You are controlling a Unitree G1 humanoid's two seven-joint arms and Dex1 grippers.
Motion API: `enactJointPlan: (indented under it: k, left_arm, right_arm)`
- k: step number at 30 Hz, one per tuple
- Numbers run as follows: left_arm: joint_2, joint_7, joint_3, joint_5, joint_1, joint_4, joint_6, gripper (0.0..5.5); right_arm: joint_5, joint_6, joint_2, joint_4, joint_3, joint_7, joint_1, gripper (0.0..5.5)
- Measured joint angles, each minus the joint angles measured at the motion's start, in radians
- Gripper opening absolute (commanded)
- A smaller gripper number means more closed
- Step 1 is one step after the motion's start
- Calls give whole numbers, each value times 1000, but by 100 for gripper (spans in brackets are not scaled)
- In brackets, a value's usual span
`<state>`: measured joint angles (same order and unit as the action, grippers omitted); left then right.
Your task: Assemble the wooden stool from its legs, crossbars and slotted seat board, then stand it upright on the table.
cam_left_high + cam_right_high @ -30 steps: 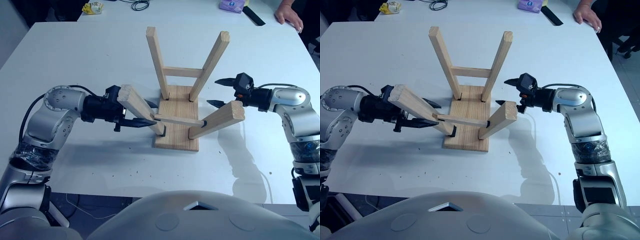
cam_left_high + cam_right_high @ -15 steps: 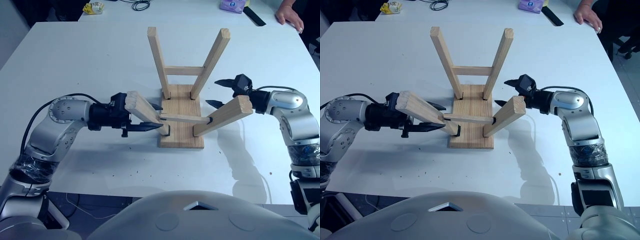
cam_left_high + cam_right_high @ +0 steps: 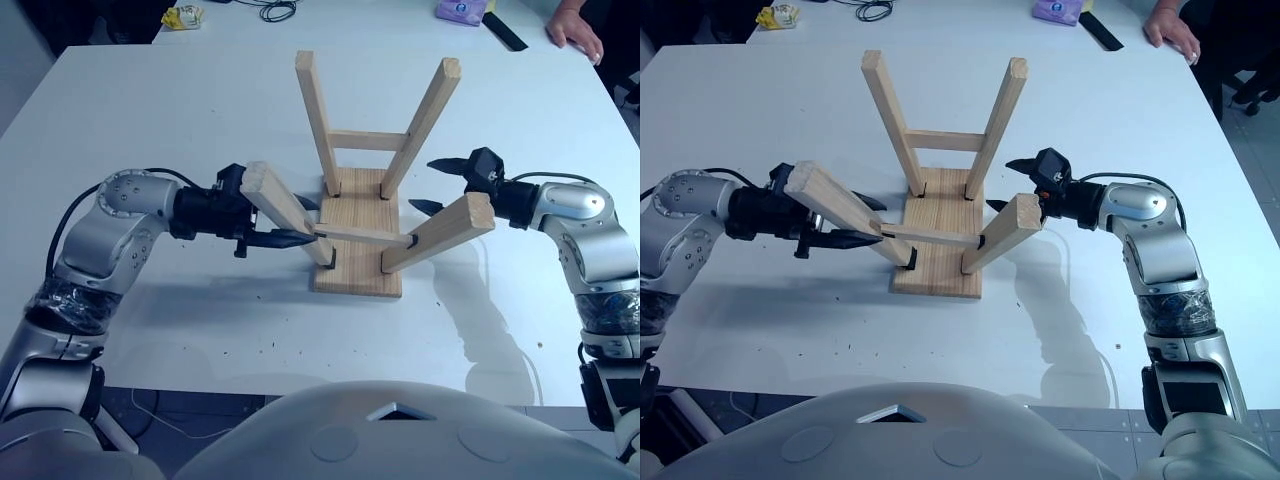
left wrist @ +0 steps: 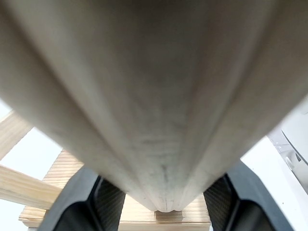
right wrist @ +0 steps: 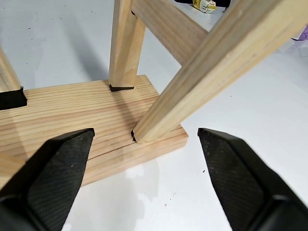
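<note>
Left gripper (image 3: 300, 222) clamped on near-left leg (image 3: 283, 210), right gripper (image 3: 422, 185) spread wide just beside the near-right leg (image 3: 440, 233) tip; stool upside down mid-tabletop (image 3: 150, 110), seat board (image 3: 357, 282) flat on it, legs up, near pair splayed outward.

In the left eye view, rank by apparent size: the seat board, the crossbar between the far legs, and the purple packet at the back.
Largest: seat board.
Then far crossbar and purple packet, too alike to rank; the packet lies farther and is cropped.
</note>
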<state>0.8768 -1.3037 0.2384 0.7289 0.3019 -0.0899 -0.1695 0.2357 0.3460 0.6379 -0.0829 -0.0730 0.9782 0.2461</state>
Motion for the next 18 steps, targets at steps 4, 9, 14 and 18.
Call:
enactJointPlan:
  k: [4,9,14,18]
  left_arm:
    - [-3,-6,5,-1,7,10,9,204]
    - [0,-3,6,-6,1,-6,15,204]
    - [7,10,6,-9,-15,-24,34,204]
    - [9,16,7,-9,-20,-30,41,204]
  right_arm:
    - [0,1,-1,-9,-1,0,-5,395]
    - [11,22,-5,-34,0,-1,-6,395]
    - [152,162,-22,-143,54,-31,1,395]
    - [328,334,-86,-197,181,-175,103,395]
